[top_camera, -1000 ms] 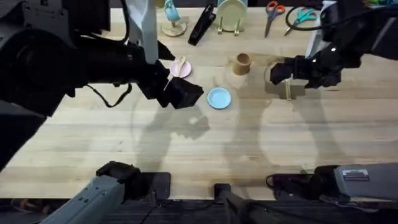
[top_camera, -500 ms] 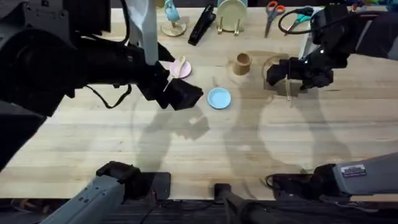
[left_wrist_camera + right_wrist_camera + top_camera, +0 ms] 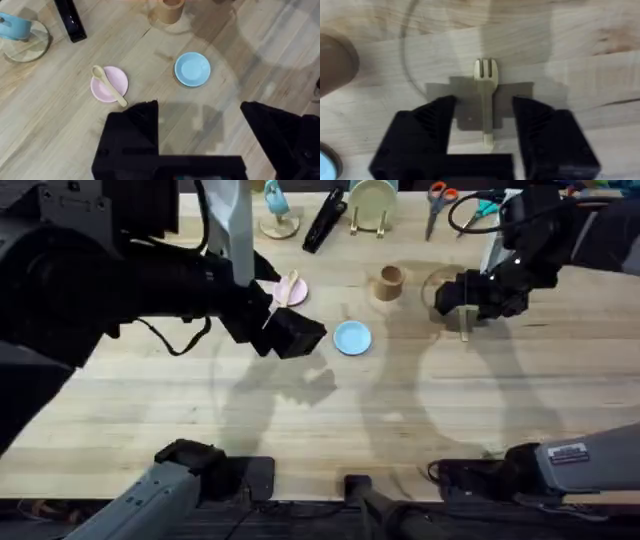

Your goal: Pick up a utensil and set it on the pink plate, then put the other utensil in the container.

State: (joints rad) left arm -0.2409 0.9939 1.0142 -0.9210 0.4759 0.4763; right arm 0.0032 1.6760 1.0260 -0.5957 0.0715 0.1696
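Right hand, spread, straddles the fork on bare table; left hand spread.

We see a matt pale wooden fork on the grained wooden table; the pink plate looks smooth.

A small pale wooden spoon lies across the round pale-pink plate. A pale wooden fork lies flat, right of the tan cylindrical cup.
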